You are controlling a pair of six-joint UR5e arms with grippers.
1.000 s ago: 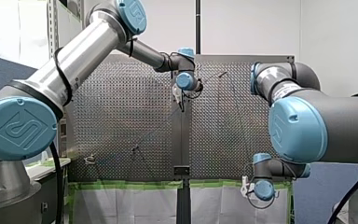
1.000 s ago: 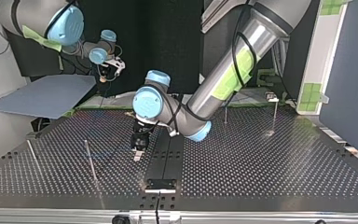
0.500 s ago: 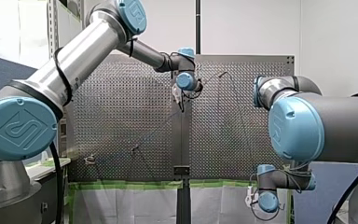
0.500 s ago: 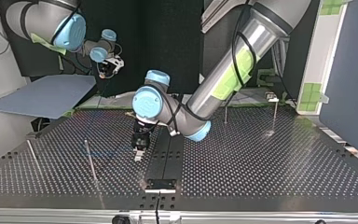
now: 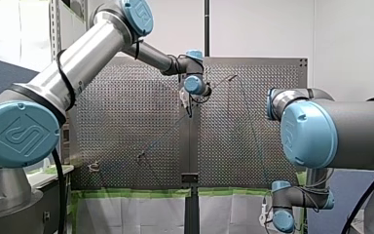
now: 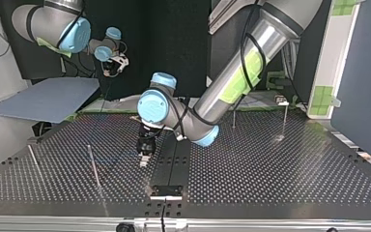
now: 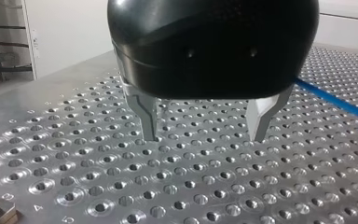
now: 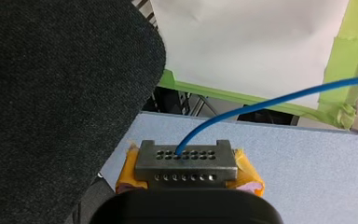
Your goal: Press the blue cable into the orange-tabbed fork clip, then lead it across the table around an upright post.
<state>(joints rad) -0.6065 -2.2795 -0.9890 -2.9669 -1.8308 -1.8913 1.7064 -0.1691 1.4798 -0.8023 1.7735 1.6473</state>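
So, biggest thing first: the perforated worktop [image 6: 270, 174] fills the top view. My left arm [image 6: 241, 72] reaches down to about its middle, and my right arm [image 6: 53, 21] hangs off its far edge at the view's left, over a blue-grey board [image 6: 48, 99]. The left gripper [image 7: 205, 137] points straight down, its 2 metal fingers [image 7: 147, 112] spread apart with nothing between them, tips just over the holes. The right gripper [image 8: 185, 163] is up in the air above the board, yellow pads [image 8: 249, 175] clamped on the blue cable [image 8: 270, 102], which comes out past the metal fingertip plate and curves away. In the left wrist view the cable runs in the air above the worktop, up to the left gripper's side. 2 thin upright posts stand at the top view's left, apart from both grippers.
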